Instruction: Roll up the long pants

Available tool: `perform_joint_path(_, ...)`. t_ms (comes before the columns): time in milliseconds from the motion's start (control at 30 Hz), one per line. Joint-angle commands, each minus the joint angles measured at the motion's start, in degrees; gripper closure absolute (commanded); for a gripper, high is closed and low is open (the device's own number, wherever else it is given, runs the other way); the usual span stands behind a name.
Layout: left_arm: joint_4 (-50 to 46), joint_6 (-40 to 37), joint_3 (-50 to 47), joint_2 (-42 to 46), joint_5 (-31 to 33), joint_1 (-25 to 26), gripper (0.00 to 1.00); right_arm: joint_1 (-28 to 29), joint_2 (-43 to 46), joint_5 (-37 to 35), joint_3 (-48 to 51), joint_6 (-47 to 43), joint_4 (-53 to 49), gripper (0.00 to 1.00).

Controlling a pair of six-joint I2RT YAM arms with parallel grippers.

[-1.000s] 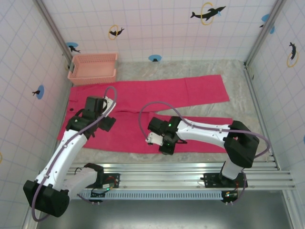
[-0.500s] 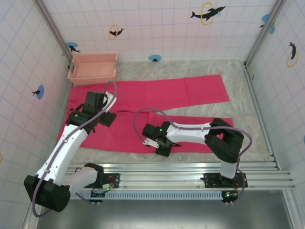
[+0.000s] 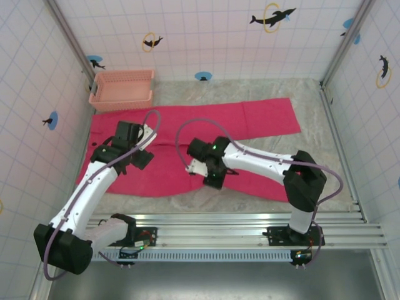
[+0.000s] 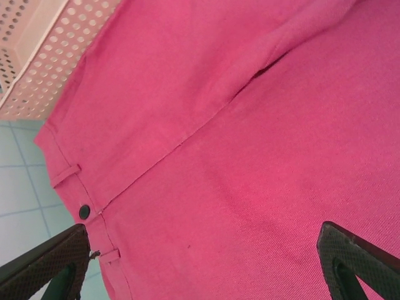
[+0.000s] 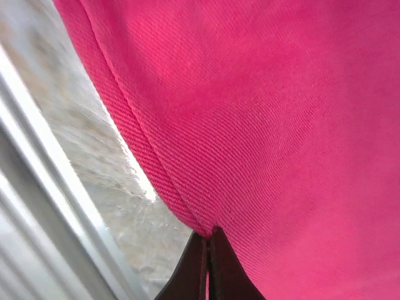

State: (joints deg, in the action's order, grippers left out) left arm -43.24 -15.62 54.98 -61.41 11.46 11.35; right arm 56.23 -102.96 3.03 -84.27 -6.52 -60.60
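From above, the long pants [image 3: 250, 119] lie flat on the surface [image 3: 312, 94], with the long axis going left to right. The waist is under the left hand [image 3: 139, 157], and the right hand [image 3: 211, 177] is at the near leg's near edge. In the left wrist view, the fingers [image 4: 44, 262] are apart above the waistband and hold nothing. In the right wrist view, the fingers [image 5: 187, 269] are together, clamped on the seamed edge. The other leg lies beyond it, so probably the fold goes that way.

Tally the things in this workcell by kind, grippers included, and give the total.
long pants: 1
basket: 1
grippers: 2, the left gripper and the right gripper
Total: 4
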Motion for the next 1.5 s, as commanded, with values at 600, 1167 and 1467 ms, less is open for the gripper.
perform_joint_path(600, -11.39, -7.83, -5.93, 0.86, -10.21, 3.88, 0.03, -18.24, -10.14, 22.02, -26.21, -5.93, -15.74, 1.0)
perform_joint_path(1167, -5.59, -9.26, -7.51, -7.74, -8.19, 4.55, 0.02, -23.25, -7.97, 28.89, -26.12, -3.65, -12.47, 1.0)
perform_joint_path(1467, 0.23, -6.72, -3.19, -20.34, 5.95, 4.29, 1.0, -25.88, -6.21, 29.2, -23.82, -4.35, -12.61, 1.0)
